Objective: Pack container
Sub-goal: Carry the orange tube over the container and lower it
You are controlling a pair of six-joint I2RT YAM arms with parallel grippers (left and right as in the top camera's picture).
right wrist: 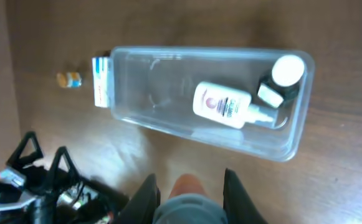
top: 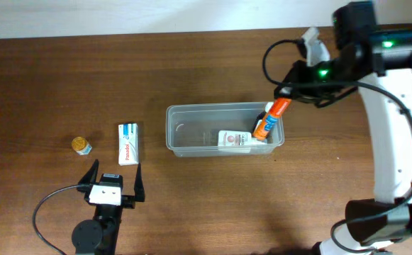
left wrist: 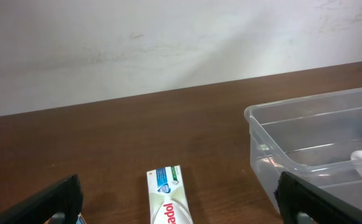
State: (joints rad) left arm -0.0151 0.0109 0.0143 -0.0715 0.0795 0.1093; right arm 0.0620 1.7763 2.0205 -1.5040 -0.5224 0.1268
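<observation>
Your left gripper (top: 115,173) sits by the near edge toward the left corner. Its fingers are spread wide and there is nothing between them. Just beyond it the box (top: 127,144) lies flat, its long side running near to far. A small yellow-topped jar (top: 81,145) sits beside the box toward the left edge. The left wrist view shows you only the box's end between the fingers and misses the jar. The overhead and right wrist views both catch it whole.

The container (top: 184,124) stands upright at the middle of the table (top: 49,85), its long side parallel to the near edge. Inside, a white bottle (top: 235,140) lies on its side, toward the end that faces the right edge. The right wrist view gives you what the overhead partly hides: a dark bottle (right wrist: 274,84) with a round white cap. It is tucked into a corner at that same end, just beside the white bottle's nozzle.

From overhead that spot is partly covered by the orange bottle (top: 276,112), which hangs tilted from your right gripper (top: 287,92) over the container's right-edge end. The fingers are clamped on its upper part, and the right wrist view shows orange between them. Whether its lower end touches the container you cannot tell.
</observation>
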